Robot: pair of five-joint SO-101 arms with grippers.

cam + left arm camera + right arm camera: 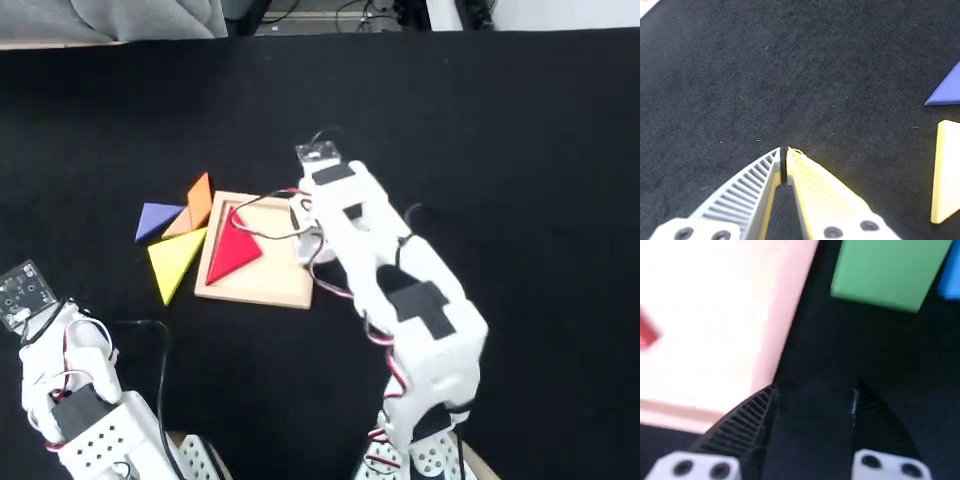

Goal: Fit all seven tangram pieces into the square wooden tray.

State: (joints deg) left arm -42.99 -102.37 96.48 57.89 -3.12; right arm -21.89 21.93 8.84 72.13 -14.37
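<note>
The square wooden tray [285, 288] lies left of the table's middle with a red triangle [232, 250] inside it. Just outside its left side lie a yellow triangle [175, 262], a blue triangle [157, 218], an orange parallelogram [200, 198] and a tan piece [182, 225]. My right arm [370, 240] hangs over the tray's right edge. Its gripper [815, 390] is open and empty, low over the cloth beside the pale tray [715, 315], short of a green piece [890, 270] and a blue piece [950, 280]. My left gripper [784, 150] is shut over bare cloth, apart from the yellow triangle [945, 170].
Black cloth covers the whole table. My left arm [70, 390] sits at the near left corner, well away from the pieces. A grey cloth [150, 18] and cables lie past the far edge. Open cloth spreads to the right of the right arm.
</note>
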